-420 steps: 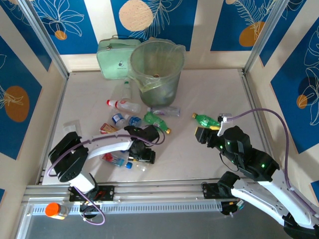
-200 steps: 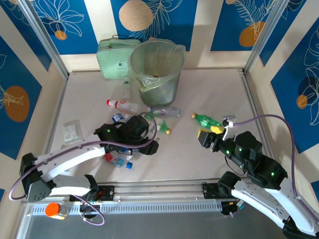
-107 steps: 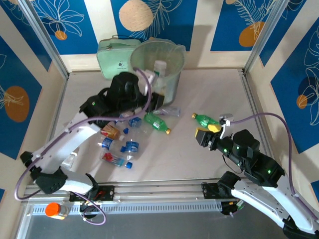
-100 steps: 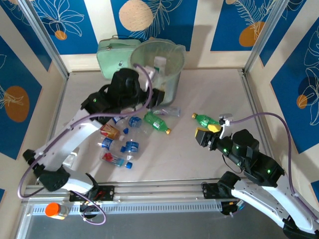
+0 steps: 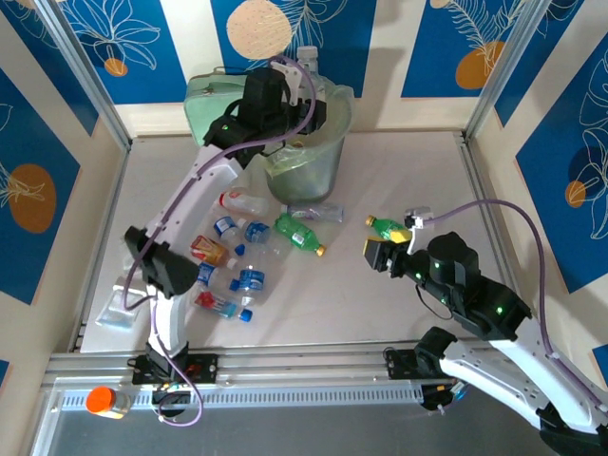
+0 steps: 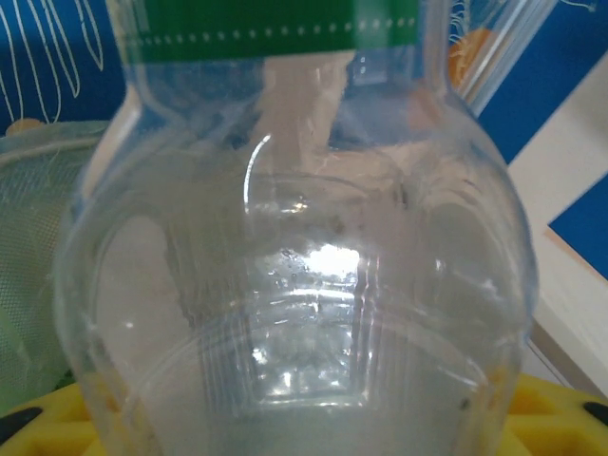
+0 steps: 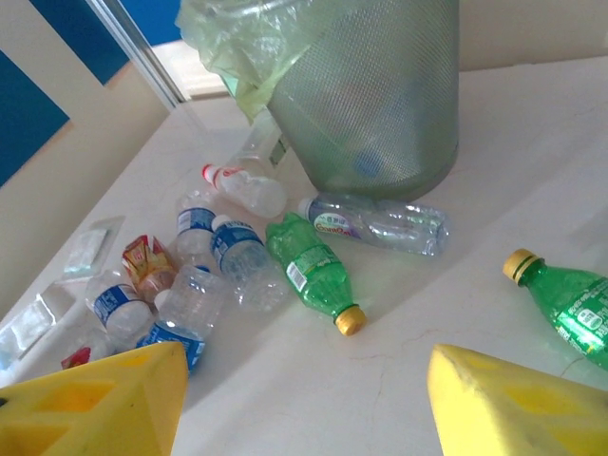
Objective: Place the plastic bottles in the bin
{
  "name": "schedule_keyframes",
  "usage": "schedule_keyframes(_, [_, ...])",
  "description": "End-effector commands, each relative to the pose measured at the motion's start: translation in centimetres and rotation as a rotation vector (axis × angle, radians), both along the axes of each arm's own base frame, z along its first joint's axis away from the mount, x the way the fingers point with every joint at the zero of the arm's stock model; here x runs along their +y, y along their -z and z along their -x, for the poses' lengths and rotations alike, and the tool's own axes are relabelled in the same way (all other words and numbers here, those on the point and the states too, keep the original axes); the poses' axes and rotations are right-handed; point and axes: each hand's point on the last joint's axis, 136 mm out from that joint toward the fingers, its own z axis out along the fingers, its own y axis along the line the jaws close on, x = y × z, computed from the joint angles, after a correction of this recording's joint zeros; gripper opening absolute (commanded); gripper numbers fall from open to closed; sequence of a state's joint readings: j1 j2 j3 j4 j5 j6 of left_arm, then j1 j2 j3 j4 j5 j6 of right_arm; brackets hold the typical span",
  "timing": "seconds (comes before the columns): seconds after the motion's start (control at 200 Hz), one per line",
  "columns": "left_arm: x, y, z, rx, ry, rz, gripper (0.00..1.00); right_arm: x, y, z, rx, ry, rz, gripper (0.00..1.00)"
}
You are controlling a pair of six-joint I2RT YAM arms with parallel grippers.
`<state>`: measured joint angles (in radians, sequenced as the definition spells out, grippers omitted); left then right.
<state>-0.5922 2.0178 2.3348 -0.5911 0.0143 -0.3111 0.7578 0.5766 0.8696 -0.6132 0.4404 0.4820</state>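
Top external: the left gripper (image 5: 302, 84) hangs high above the bin (image 5: 318, 171) with its arm at full stretch. It is clamped on a clear bottle (image 5: 306, 59) whose white cap points up. The bottle appears over the far part of the bin's mouth, close to the rim, though we cannot judge its height well from above.

Risk one: released there, the bottle may strike the rim or the slack liner (image 5: 285, 163) and drop outside, toward the zipped case (image 5: 211, 114) to the left.

The right gripper (image 5: 378, 253) sits high over the table (image 5: 399, 161), to one side of a green bottle (image 5: 391, 228), with its jaws apart. The other bottles (image 5: 237, 275) lie scattered left of centre.

Left wrist: the clear bottle sits very close to the lens, green label at the top, with yellow fingers (image 6: 560, 418) at both lower corners. We judge the hold firm. The liner shows at the left edge, and we cannot tell whether the bottle is centred over the bin.

Right wrist: the two yellow fingers (image 7: 104, 399) stand wide apart with nothing between them. The green bottle, yellow-capped, lies at the right, outside the jaws.

Risk two: the green bottle is round and on its side, so a finger meeting it off-centre could roll it away.

Risk three: a second clear bottle (image 7: 380, 223) lies at the foot of the bin, and a careless reach for it might shove the bin.
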Motion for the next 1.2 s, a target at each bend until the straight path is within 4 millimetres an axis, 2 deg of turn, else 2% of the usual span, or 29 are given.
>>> schedule_keyframes(0.0, [0.3, 0.0, -2.2, 0.041, -0.029, 0.084, 0.44, 0.7, -0.9, -0.5, -0.006, -0.012, -0.011, 0.68])
schedule_keyframes(0.235, [0.3, 5.8, -5.7, 0.151, -0.067, 0.071, 0.44, 1.3, -0.4, -1.0, 0.007, -0.014, -0.011, 0.68])
schedule_keyframes(0.49, [-0.6, 11.3, -7.5, 0.231, -0.067, 0.044, 0.45, 1.4, 1.1, -1.3, 0.045, -0.01, -0.002, 0.68])
schedule_keyframes(0.555, [-0.6, 12.5, -7.8, 0.248, -0.078, 0.032, 0.5, 1.4, 1.0, -1.3, 0.041, -0.009, 0.001, 0.68])
schedule_keyframes(0.66, [-0.6, 13.7, -8.1, 0.272, -0.09, 0.026, 0.65, 1.1, 0.4, -1.5, 0.023, -0.001, 0.006, 0.68])
schedule_keyframes(0.795, [-0.5, 13.2, -8.1, 0.266, -0.098, 0.033, 0.76, 0.9, -0.8, -1.5, -0.002, -0.002, 0.006, 0.68])
schedule_keyframes(0.93, [-0.1, 11.5, -7.9, 0.238, -0.11, 0.049, 0.78, 0.4, -1.9, -1.5, -0.032, 0.007, 0.023, 0.68])
schedule_keyframes(1.195, [0.9, 5.1, -5.9, 0.143, -0.088, 0.086, 0.77, -0.3, -4.6, -1.1, -0.081, 0.005, 0.026, 0.68])
